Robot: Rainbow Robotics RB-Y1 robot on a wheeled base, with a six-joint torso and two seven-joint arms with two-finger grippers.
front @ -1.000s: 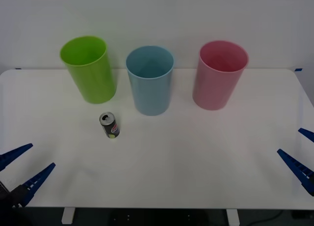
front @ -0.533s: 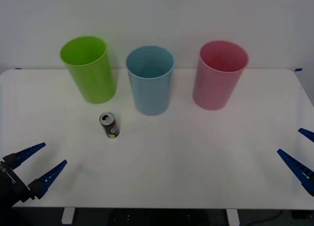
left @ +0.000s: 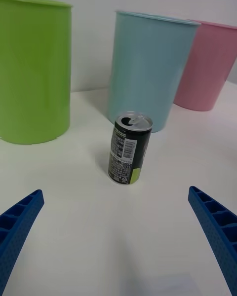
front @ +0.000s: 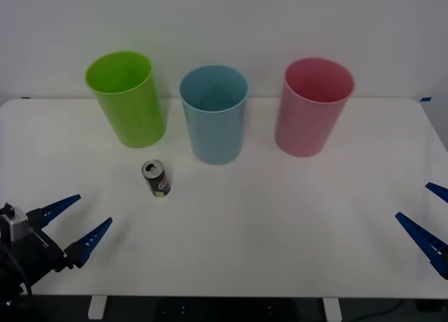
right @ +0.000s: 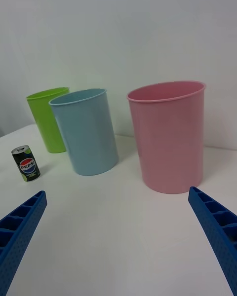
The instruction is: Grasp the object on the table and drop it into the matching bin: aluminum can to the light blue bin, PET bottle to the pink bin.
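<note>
Biggest worry: I'm coming in low with the left gripper (front: 72, 222), and a fingertip clipping the aluminum can (front: 157, 178) is going to tip it and send it rolling; it's standing upright on the table (front: 280, 231), toward the left edge, in front of the green bin (front: 213, 115); jaws spread wide, can centred ahead, well apart; right gripper (front: 425, 220) is idling at the right edge, spread too.

Light was bright, even and soft, washing the white table (front: 280, 231) nearly to the tone of the wall behind its far edge. Shadows were faint: a pale smudge beside the can (front: 157, 178) and weak grey patches at the feet of the bins. No glare or blur showed.
</note>
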